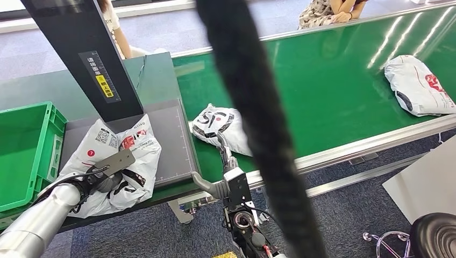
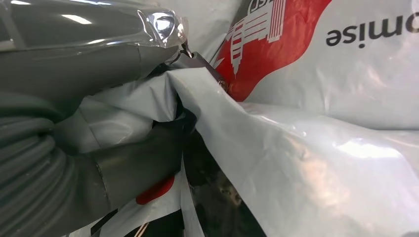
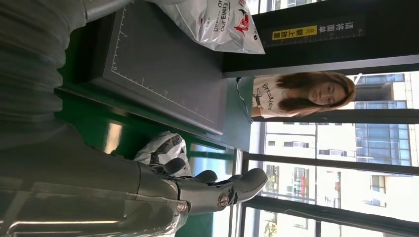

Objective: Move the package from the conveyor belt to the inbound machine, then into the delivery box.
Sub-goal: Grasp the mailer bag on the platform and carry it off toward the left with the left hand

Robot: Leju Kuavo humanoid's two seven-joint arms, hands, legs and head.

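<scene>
Left hand (image 1: 105, 174) is on the white package (image 1: 132, 148) that lies on the dark grey scan plate (image 1: 172, 140) of the inbound machine. In the left wrist view the thumb and dark fingers (image 2: 143, 158) are closed on a fold of the plastic film (image 2: 237, 123), so the hand grips the package. The package bears red and black print and a QR label, and sits crumpled at the near left part of the plate, partly over its front edge. Just behind it stands the machine's black column (image 1: 80, 48) with a yellow sticker.

Right hand (image 1: 226, 153) reaches up from below to the near edge of the green belt (image 1: 333, 91). Its fingers (image 3: 217, 190) are loosely extended and apart, holding nothing. Its fingertips are just beside a second package (image 1: 218, 123), white with black print, lying on the belt near the plate; touching or not, cannot tell.

A third package (image 1: 417, 83), white with red print, lies on the belt far to the right, well apart from the others.

Green crate (image 1: 24, 145) stands on the bench to the left of the plate, just beside it.

A thick black cable (image 1: 258, 107) hangs across the middle of the head view, close to the camera.

Two people sit beyond the belt and the machine; one person's hands (image 1: 344, 8) rest near the belt's far edge. A black stool (image 1: 430, 236) stands on the blue carpet at the lower right.
</scene>
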